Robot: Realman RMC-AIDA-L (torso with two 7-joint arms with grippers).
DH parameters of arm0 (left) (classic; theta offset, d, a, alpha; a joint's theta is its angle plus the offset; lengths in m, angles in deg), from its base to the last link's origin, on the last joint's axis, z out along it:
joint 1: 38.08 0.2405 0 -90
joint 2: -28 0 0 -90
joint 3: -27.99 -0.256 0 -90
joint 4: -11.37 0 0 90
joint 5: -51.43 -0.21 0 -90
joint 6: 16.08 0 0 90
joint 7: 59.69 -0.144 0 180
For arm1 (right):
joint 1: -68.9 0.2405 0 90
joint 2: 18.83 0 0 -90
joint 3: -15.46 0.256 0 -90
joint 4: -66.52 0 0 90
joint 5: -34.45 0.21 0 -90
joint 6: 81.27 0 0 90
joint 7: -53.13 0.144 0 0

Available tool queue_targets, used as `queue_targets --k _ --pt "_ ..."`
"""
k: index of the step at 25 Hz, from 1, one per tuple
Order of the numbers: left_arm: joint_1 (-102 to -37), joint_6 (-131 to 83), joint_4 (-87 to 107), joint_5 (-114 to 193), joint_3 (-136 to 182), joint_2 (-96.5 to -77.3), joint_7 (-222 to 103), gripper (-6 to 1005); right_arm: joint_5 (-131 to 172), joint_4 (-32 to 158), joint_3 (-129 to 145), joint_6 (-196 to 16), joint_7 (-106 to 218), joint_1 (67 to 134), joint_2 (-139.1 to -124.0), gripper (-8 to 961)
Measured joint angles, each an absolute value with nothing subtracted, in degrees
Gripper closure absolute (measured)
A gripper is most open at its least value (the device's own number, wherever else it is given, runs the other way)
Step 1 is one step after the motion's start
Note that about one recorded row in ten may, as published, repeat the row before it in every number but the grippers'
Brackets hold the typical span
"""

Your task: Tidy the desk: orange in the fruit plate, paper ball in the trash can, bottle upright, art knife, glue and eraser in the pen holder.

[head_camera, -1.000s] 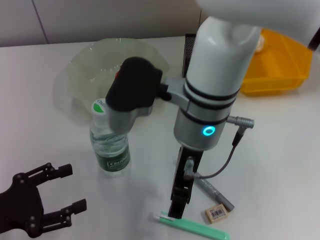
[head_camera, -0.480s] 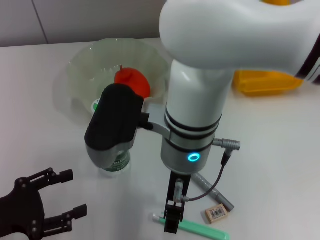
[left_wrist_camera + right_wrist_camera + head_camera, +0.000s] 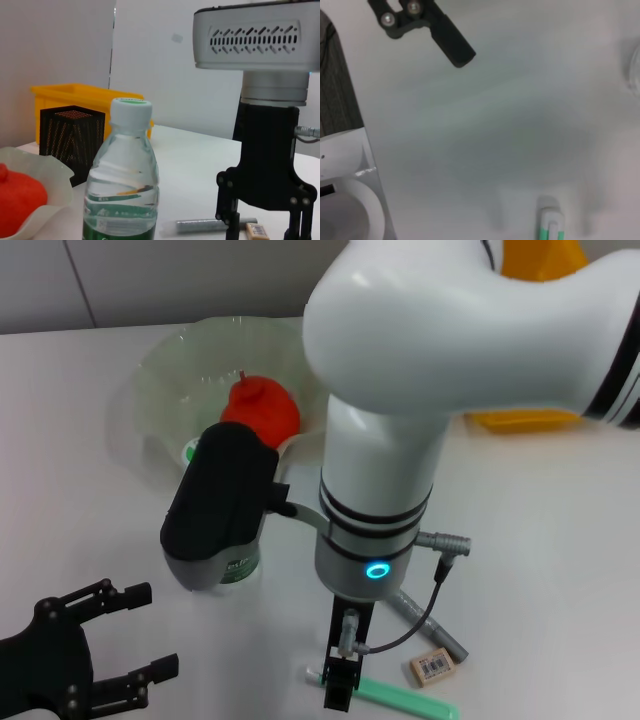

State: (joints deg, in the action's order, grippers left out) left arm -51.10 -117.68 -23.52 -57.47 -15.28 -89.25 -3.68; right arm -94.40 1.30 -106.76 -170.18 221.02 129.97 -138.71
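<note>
White bench [image 3: 560,570] carries: fruit plate [image 3: 150,380] at 11 o'clock, upright bottle [image 3: 121,180] beside it, yellow bin [image 3: 530,420] at 2, art knife [image 3: 400,698], glue [image 3: 440,630], eraser [image 3: 433,667] at 6

Right arm: I'm seeing it reaching in from the upper right across the middle of the head view, forearm pointing straight down at the desk, wrist ring glowing cyan.
Right wrist: it's carrying a black camera housing jutting out toward my left, and a grey cable is looping off its other side.
Right gripper [image 3: 340,685]: it's hanging low at the front of the desk; from the left wrist view the black fingers [image 3: 227,212] are pointing downward with a gap between them.
Left arm: it's sitting parked at the lower left corner.
Left gripper [image 3: 135,630]: it's lying level, jaws spread apart, fingers [image 3: 125,592] pointing toward the right, nothing between them.
</note>
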Motion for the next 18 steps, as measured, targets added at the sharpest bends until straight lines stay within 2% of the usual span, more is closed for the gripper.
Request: queue_targets --k 18 --pt "-51.0 -117.4 -23.5 -57.9 -15.0 -89.31 -3.9 192 -90.8 4.9 -112.0 -165.4 222.5 131.7 -138.71 296"
